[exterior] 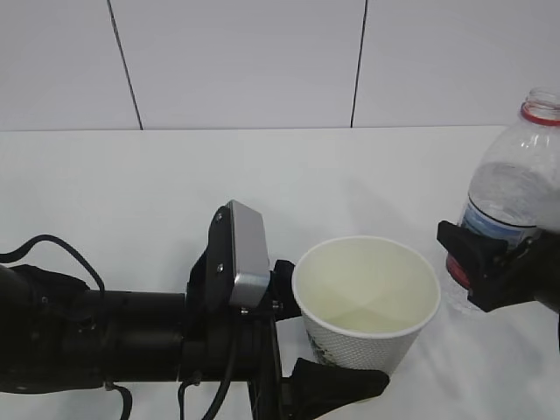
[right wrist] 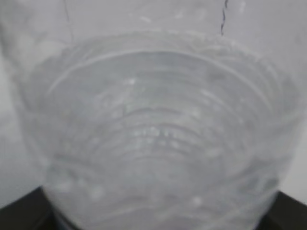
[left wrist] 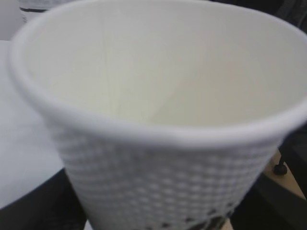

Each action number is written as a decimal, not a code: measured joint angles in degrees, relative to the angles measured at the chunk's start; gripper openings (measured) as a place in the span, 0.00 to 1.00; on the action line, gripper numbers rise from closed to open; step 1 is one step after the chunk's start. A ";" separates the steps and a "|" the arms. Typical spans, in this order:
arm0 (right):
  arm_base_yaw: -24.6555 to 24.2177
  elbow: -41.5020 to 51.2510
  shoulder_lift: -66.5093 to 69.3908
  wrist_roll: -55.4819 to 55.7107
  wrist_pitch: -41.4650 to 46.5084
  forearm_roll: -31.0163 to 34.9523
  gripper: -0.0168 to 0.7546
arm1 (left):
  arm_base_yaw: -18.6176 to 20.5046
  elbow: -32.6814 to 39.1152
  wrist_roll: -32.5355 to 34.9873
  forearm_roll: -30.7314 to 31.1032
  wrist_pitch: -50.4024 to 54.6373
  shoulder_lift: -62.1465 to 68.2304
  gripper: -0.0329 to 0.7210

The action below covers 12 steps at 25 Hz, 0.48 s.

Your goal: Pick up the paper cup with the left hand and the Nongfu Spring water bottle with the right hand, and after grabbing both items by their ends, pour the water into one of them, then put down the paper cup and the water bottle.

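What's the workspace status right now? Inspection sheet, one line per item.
Surface: white table, bare where visible.
Job's things: paper cup upright, tilted slightly, looks empty; water bottle uncapped, near upright, right of the cup, apart from it.
Clutter: nothing seen.
Grippers: left gripper closed on the cup's lower wall; right gripper closed on the bottle's lower part.
Cables: black cable looping over the left arm.
Surroundings: white panelled wall.

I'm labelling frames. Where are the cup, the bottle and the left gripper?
cup (exterior: 363,346), exterior view, dimpled wall
bottle (exterior: 516,184), exterior view, clear shoulder
left gripper (exterior: 302,328), exterior view, at the cup's wall
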 joint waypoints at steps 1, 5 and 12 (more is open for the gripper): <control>0.00 0.00 0.00 -0.29 0.00 -0.28 0.70 | 0.00 0.00 0.00 0.00 0.00 0.00 0.82; 0.00 0.00 0.00 -1.64 0.00 -2.37 0.70 | 0.00 0.00 0.00 0.00 0.00 0.00 0.82; 0.00 -2.93 0.00 -2.31 0.21 -5.49 0.70 | 0.00 0.00 0.00 0.75 0.00 0.00 0.81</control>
